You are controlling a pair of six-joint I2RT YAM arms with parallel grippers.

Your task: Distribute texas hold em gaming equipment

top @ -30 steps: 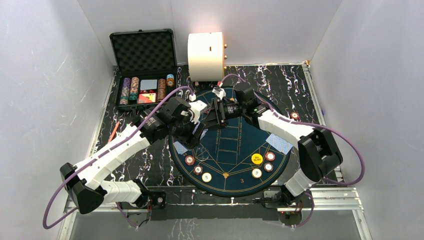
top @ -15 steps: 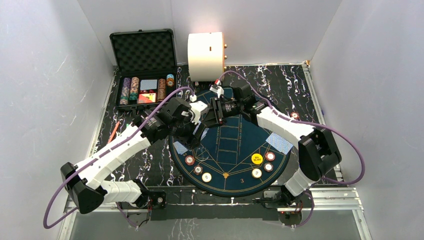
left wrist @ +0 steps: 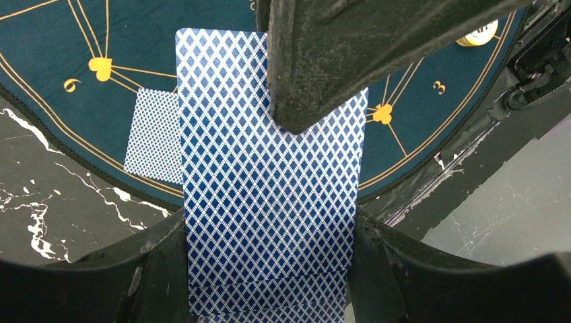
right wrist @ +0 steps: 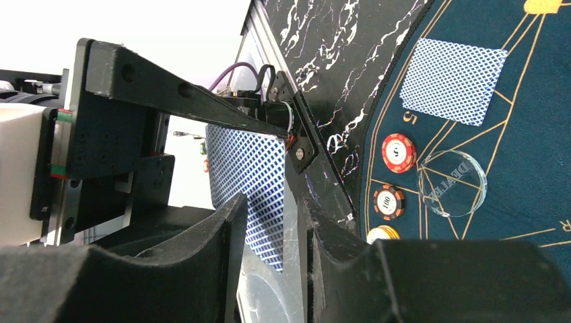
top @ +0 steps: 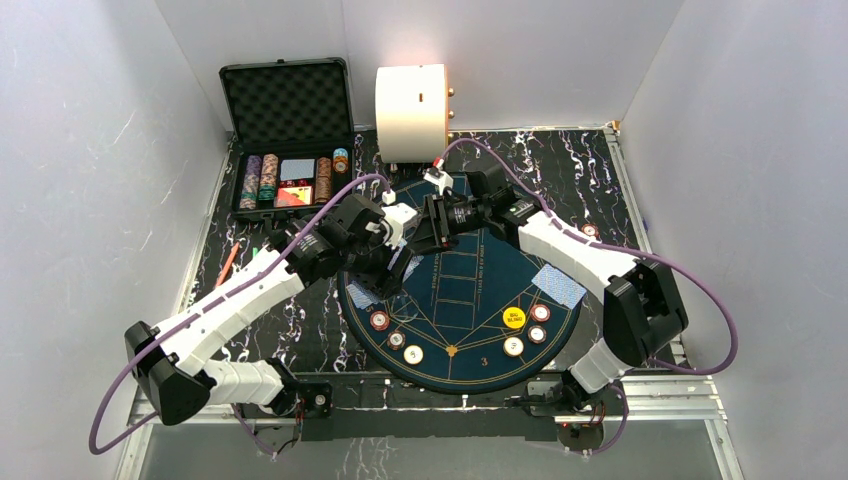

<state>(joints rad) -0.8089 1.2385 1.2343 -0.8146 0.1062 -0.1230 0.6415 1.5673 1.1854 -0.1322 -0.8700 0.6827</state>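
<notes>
Both arms are bending inward, meeting over the far-left part of the felt mat [top: 460, 285]. I'm watching the L claw [top: 393, 262] clenching a stack of blue-backed cards [left wrist: 269, 202]. R claw [right wrist: 273, 208] is straddling their edge; pinching or not, can't tell. A dealt card [left wrist: 153, 134] is lying below, with chips [right wrist: 397, 153] and a dealer puck [right wrist: 452, 183] nearby.

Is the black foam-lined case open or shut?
Open. The black foam-lined case has its lid raised, and stacks of round poker chips show inside.
</notes>
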